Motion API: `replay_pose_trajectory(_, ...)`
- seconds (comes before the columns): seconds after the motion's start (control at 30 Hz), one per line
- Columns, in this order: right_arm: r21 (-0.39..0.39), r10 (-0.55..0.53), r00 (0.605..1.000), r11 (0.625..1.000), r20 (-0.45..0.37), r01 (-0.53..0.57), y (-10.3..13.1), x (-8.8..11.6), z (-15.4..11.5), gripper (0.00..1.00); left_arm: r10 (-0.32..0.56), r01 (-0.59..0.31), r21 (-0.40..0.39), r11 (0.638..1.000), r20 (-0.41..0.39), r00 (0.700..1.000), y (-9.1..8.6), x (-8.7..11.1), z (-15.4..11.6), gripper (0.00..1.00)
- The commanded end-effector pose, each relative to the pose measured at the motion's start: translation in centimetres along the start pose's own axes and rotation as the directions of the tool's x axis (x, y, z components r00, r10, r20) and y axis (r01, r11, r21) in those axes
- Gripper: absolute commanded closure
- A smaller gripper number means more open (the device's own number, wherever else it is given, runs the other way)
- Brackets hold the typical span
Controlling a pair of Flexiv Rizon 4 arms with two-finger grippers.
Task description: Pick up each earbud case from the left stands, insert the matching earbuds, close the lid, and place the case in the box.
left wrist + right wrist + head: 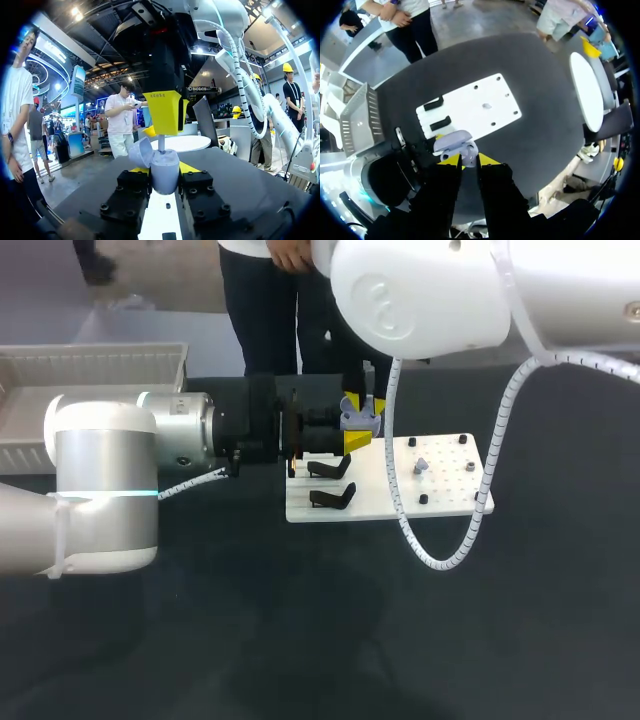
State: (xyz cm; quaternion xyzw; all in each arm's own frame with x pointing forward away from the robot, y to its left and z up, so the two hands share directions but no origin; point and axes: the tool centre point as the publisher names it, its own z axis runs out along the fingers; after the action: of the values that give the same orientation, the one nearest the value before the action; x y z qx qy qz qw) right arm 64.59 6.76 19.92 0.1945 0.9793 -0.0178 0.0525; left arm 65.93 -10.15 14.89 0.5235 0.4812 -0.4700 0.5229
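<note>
Between the clenched fingers of my left pincer (164, 169) sits the lilac plastic earbud case (165, 177), lid open, near the white stand plate (440, 490); my right pincer (166, 131) grips a pale earbud (161, 143) just over its mouth. I judge it should go straight down, stem lined up with the socket. Far left, the white slatted box (100, 365) shows no case.

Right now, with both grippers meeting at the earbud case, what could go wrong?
The right gripper holds an earbud over the earbud case clamped in the left gripper; off its socket, it could jam or drop. The open lid stands right beside the right gripper's yellow tips and could get knocked. The two grippers are nearly touching, so a small drift might make them collide.
</note>
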Motion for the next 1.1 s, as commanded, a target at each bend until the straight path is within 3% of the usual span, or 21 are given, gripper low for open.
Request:
replay_pose_trajectory(0.03,0.004,0.002,1.000,1.000,-0.004,-0.002,0.2,-0.2,0.2,1.00,0.004,-0.004,-0.006,1.000,0.004,1.000,-0.1,0.1,0.0,1.00)
replay_pose_trajectory(1.1,0.007,-0.007,0.999,1.000,-0.031,0.007,0.3,-0.5,1.6,1.00,0.004,-0.004,-0.006,1.000,0.004,1.000,-0.1,0.1,0.0,1.00)
